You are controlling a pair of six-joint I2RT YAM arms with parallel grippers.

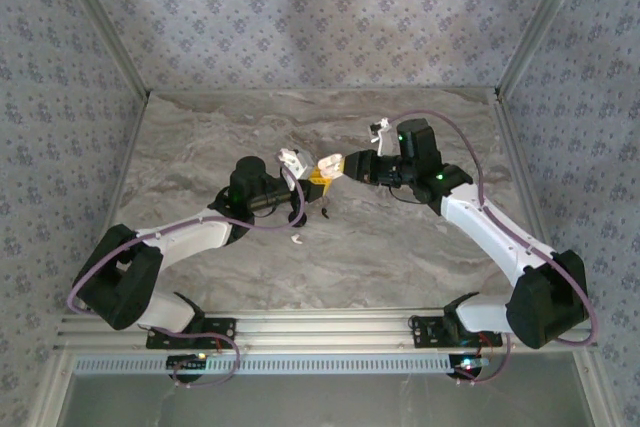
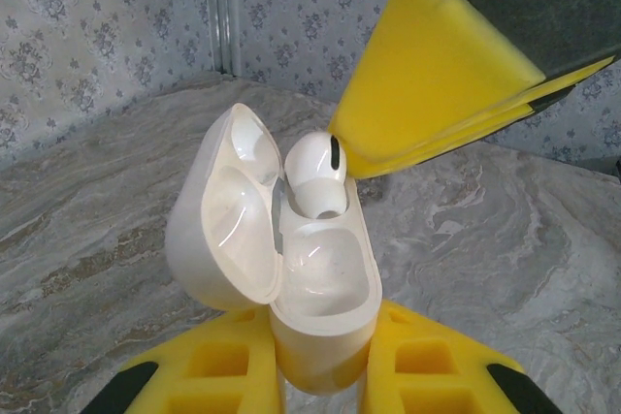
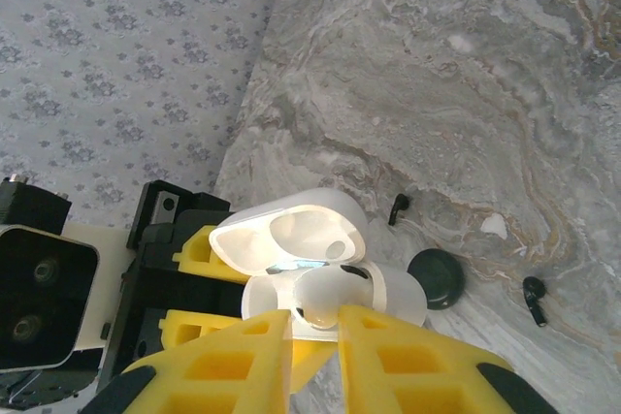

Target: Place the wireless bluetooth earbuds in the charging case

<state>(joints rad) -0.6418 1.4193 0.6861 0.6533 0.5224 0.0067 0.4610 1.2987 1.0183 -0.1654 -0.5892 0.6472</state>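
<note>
- While the left arm bends out to its own side and runs its forearm back toward the middle of the table point(image 1: 400, 247), the right arm mirrors it, so the two wrists face each other.
- The left gripper point(image 2: 320, 356) clamps the lower body of the white case point(image 2: 320, 278) between its yellow fingers and holds it upright above the table, lid swung open to one side.
- The right gripper point(image 3: 313, 322) points at the case mouth, its fingertips touching a white bud point(image 2: 312, 174).
- That bud stands head up in one well of the case, stem down inside.
- The right jaws stand only narrowly apart around the bud; I cannot tell whether they pinch it.
- A loose white bud point(image 3: 493, 227) lies on the table below the case.
- Two black buds point(image 3: 398, 207) point(image 3: 534, 298) lie apart on the table, on either side of a dark rounded object point(image 3: 437, 278).
</note>
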